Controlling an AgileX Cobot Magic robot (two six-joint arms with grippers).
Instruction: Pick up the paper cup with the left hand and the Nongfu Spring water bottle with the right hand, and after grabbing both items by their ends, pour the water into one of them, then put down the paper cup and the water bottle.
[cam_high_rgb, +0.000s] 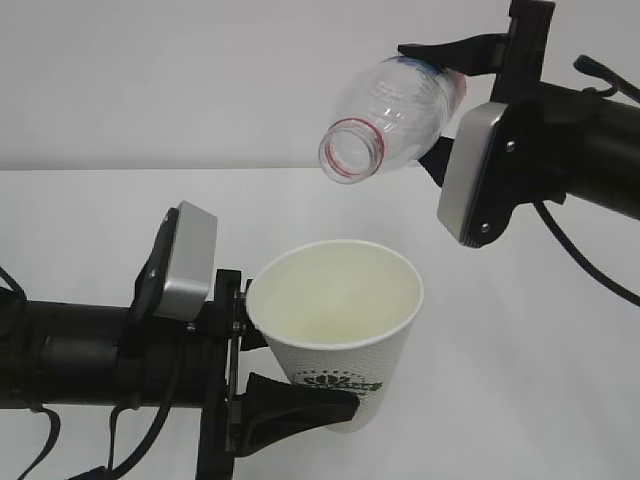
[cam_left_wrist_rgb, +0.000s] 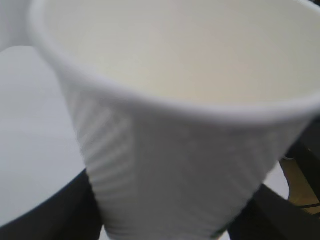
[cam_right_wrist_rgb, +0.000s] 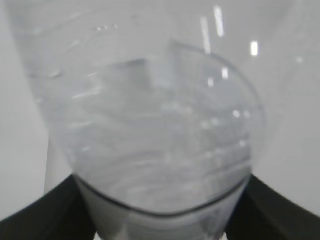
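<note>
- The left gripper (cam_high_rgb: 300, 385) comes in from the left side; its black fingers (cam_high_rgb: 290, 405) are pinching the paper cup (cam_high_rgb: 340, 330) near the bottom, one on each side.
- The paper cup is up in the air, off the white table (cam_high_rgb: 520, 400); it stands nearly straight, tipped a little, with its open mouth facing up.
- The cup is white with little bumps on its wall; it is cream inside, and a dark green round mark sits low on its front.
- From the left wrist view the cup (cam_left_wrist_rgb: 190, 150) fills almost all of the picture; the black fingers (cam_left_wrist_rgb: 50, 215) show at the bottom on both sides of it.
- The right gripper (cam_high_rgb: 440, 110) comes in from the top right; its fingers are pinching the Nongfu Spring water bottle (cam_high_rgb: 395, 115) at its back end.
- The bottle is high up, above the cup and a bit to the right; it is tipped over so its open mouth with the red ring points down and to the left, toward the cup.
- The bottle and the cup are apart, not touching.
- From the right wrist view the clear bottle (cam_right_wrist_rgb: 160, 125) is very close and blurry; black fingers (cam_right_wrist_rgb: 40, 215) hug it at the bottom corners.
- I cannot tell if any water is coming out.
</note>
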